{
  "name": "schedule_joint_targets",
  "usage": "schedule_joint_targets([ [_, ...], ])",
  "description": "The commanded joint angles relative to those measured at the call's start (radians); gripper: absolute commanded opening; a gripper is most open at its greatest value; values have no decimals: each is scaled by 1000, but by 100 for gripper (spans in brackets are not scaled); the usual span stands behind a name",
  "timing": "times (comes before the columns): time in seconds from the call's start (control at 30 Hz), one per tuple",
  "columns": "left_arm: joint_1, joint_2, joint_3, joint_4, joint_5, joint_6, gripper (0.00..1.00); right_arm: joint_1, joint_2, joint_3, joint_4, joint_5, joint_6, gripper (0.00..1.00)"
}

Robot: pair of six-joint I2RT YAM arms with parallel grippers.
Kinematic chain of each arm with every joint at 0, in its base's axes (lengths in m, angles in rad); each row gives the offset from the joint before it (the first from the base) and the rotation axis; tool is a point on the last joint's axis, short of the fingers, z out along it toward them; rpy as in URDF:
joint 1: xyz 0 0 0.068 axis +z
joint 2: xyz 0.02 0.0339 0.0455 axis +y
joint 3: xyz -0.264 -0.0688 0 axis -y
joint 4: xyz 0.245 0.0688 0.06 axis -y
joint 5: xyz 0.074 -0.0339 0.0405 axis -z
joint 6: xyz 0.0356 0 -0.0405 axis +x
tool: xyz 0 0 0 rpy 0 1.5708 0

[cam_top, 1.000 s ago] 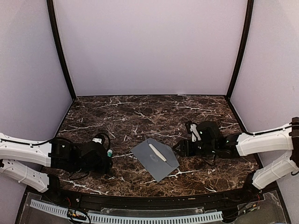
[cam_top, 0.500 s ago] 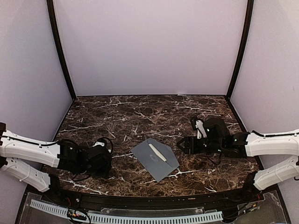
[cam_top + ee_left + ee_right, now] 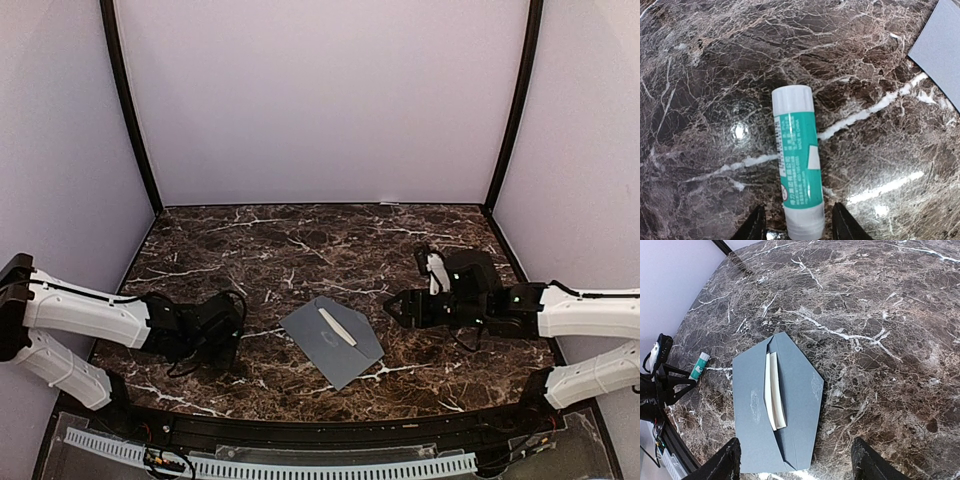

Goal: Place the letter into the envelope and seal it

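Observation:
The grey-blue envelope (image 3: 331,341) (image 3: 790,405) lies flat at the table's middle with its flap open. A curled cream strip of the letter (image 3: 774,390) (image 3: 337,326) shows at its mouth; the rest is inside. Pale smears mark the flap and the body. My right gripper (image 3: 797,466) (image 3: 392,305) is open, to the right of the envelope and apart from it. My left gripper (image 3: 800,231) (image 3: 228,340) is low over the table left of the envelope. Its jaws straddle the base of a white-and-green glue stick (image 3: 796,160) (image 3: 699,365) lying on the marble, with a gap on each side.
The dark marble table (image 3: 300,250) is walled by pale panels at the back and sides. A black rail (image 3: 300,425) runs along the near edge. A corner of the envelope (image 3: 940,45) shows at the upper right of the left wrist view.
My right gripper has drawn back to the right, away from the envelope. The left arm has come down, and its jaws have narrowed around the glue stick.

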Motion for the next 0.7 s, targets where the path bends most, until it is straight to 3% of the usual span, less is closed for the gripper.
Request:
schedule_joint_targets([
  [0.0, 13, 30, -6, 31, 22, 39, 40, -5, -30, -11, -2, 16, -10, 72],
  [0.37, 13, 56, -14, 74, 67, 88, 10, -6, -54, -19, 5, -17, -11, 71],
  [0.53, -14, -12, -8, 167, 121, 183, 6, -6, -86, -26, 52, -145, -18, 71],
  [0.67, -97, -72, 28, 263, 164, 318, 5, -6, -125, -35, 118, -295, -20, 71],
])
